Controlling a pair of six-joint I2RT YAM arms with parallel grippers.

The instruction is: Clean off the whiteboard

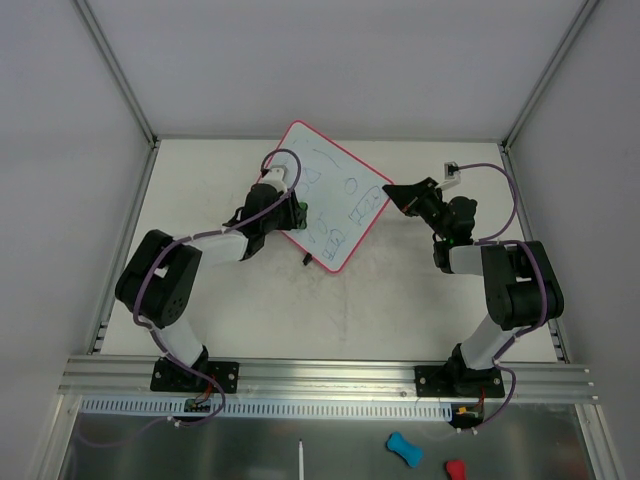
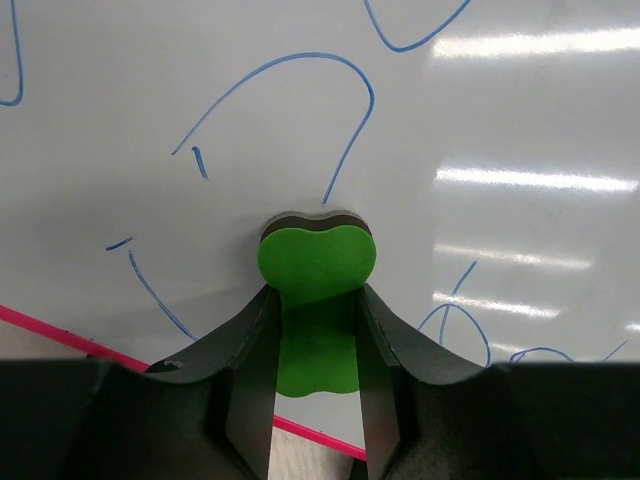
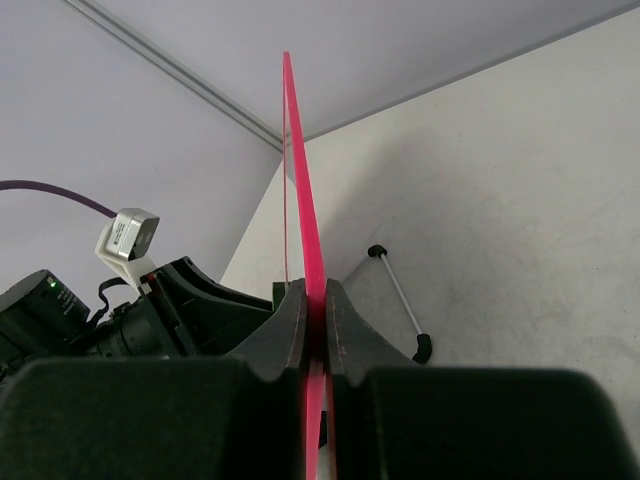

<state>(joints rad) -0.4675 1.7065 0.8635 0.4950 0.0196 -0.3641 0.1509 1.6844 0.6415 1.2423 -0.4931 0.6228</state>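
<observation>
While right claw (image 3: 313, 292) clamps whiteboard (image 1: 335, 200) rim on table (image 1: 400, 295), left claw (image 2: 315, 292) grips green eraser (image 2: 316, 255).

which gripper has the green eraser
The left gripper: it pinches the green eraser against the whiteboard, while the right gripper clamps only the board's pink edge.

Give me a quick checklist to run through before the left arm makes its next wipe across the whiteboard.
1. left gripper shut on the green eraser: ok.
2. Eraser's dark pad against the whiteboard: looks in contact, ok.
3. right gripper clamped on the pink frame: ok.
4. Board wiped clean: not ok, blue marks lie just ahead of the eraser.
5. Enough pressure to erase: cannot tell.
</observation>
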